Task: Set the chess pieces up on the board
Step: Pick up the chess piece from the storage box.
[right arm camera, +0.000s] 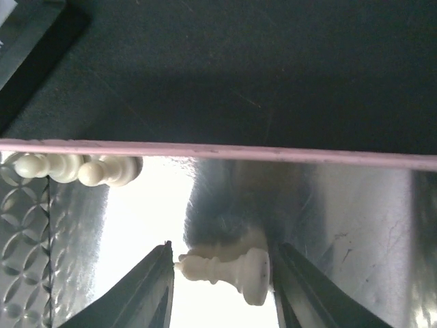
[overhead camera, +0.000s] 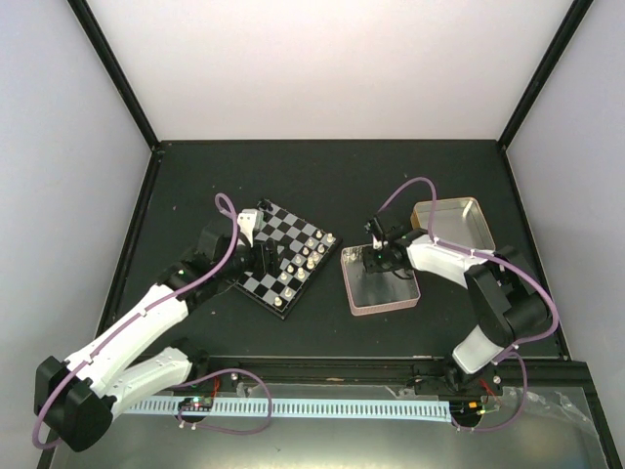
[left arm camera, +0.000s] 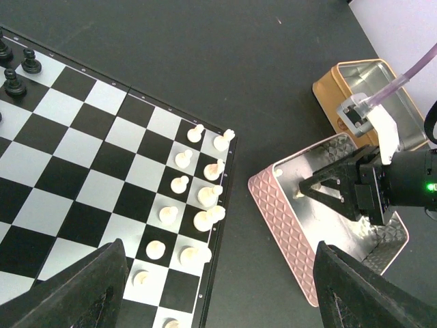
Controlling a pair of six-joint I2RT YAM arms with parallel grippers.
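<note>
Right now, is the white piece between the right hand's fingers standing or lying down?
Lying down: the white piece rests on its side in the pink tin.

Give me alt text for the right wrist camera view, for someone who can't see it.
The right end effector straddles a cream-white chess piece lying on its side on the pink tin's shiny floor; contact is unclear. More white pieces lie by the rim, dark table beyond.

Toppled cream piece [right arm camera: 231, 270] lies within the pincer [right arm camera: 223, 254], in pink tin [right arm camera: 287, 154].
</note>
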